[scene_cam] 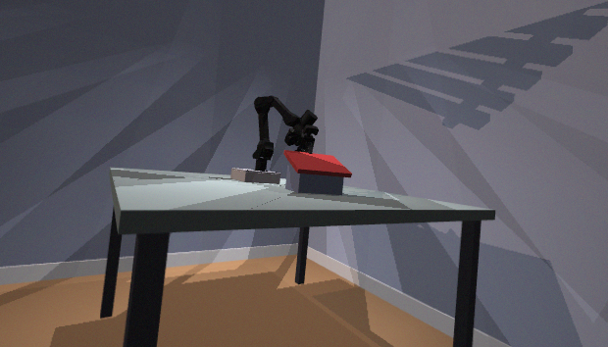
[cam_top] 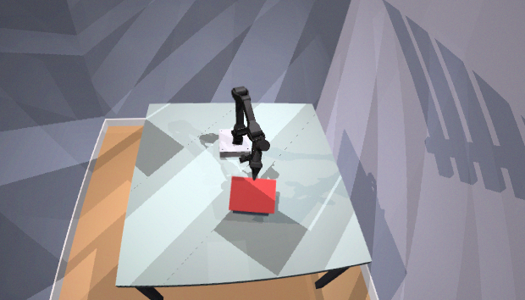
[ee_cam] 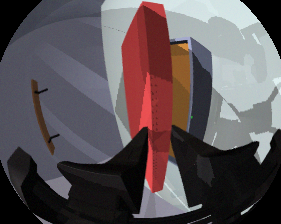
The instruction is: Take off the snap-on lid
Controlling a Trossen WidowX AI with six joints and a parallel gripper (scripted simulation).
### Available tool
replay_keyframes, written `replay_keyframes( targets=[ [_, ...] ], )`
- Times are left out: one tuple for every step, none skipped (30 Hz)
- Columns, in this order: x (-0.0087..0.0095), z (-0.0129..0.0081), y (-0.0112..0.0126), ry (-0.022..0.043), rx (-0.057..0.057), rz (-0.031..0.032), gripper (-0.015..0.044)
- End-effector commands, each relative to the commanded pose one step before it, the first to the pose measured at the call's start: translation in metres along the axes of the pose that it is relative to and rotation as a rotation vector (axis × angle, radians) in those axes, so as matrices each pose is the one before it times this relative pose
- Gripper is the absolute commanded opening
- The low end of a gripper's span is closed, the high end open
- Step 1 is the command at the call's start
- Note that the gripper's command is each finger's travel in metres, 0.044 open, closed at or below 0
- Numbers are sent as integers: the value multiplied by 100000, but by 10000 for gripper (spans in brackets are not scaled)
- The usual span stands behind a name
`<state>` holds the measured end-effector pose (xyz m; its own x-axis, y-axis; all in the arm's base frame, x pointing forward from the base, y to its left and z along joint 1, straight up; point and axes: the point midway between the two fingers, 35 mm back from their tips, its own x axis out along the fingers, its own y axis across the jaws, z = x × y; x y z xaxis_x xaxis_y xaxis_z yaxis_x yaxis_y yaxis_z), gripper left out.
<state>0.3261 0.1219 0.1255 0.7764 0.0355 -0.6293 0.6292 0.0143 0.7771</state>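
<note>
A flat red lid (cam_top: 252, 196) (scene_cam: 316, 163) (ee_cam: 148, 90) sits over a dark grey-blue storage box (scene_cam: 319, 183) (ee_cam: 200, 90) near the middle of the table. The lid is tilted: its edge nearest the arm is raised and the far edge still rests on the box. In the wrist view an orange inside of the box shows beside the lifted lid. My gripper (cam_top: 255, 177) (scene_cam: 299, 151) (ee_cam: 159, 129) is shut on the raised near edge of the lid.
The arm's light base plate (cam_top: 226, 145) (scene_cam: 255, 175) stands on the table just behind the box. The pale table top (cam_top: 178, 225) (scene_cam: 196, 197) stretches wide around the box. A wall stands close on the right side.
</note>
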Motion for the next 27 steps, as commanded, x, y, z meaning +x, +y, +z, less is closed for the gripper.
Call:
replay_keyframes(
  targets=[
    [-205, -96, 884, 449, -2, 796, 0],
    [-31, 0, 147, 0, 0, 7, 0],
    [-29, 0, 149, 0, 0, 8, 0],
    [-26, 0, 151, 0, 0, 8, 0],
    [-24, 0, 153, 0, 0, 8, 0],
    [-20, 0, 156, 0, 0, 9, 0],
    [-19, 0, 157, 0, 0, 9, 0],
    [-19, 0, 157, 0, 0, 9, 0],
    [-19, 0, 157, 0, 0, 9, 0],
    [-18, 0, 158, 0, 0, 9, 0],
    [-16, 0, 160, 0, 0, 9, 0],
    [-14, 0, 161, 0, 0, 9, 0],
    [-12, 0, 163, 0, 0, 9, 0],
    [-11, 0, 165, 0, 0, 10, 0],
    [-9, 0, 166, 0, 0, 10, 0],
    [-7, 0, 168, 0, 0, 10, 0],
    [-6, 0, 168, 0, 0, 10, 0],
    [-5, 0, 169, 0, 0, 10, 0],
    [-3, 0, 171, 0, 0, 11, 0],
    [-3, 0, 171, 0, 0, 11, 0],
    [-11, 0, 164, 0, 0, 10, 0],
    [-31, 0, 146, 0, 0, 7, 0],
    [-21, 0, 152, 0, 0, 8, 0],
    [13, 0, 183, 0, -1, 12, 0],
    [31, 0, 204, 0, -1, 15, 0],
    [2, 0, 181, 0, -1, 11, 0],
    [-34, 0, 143, 0, 0, 6, 0]
  ],
)
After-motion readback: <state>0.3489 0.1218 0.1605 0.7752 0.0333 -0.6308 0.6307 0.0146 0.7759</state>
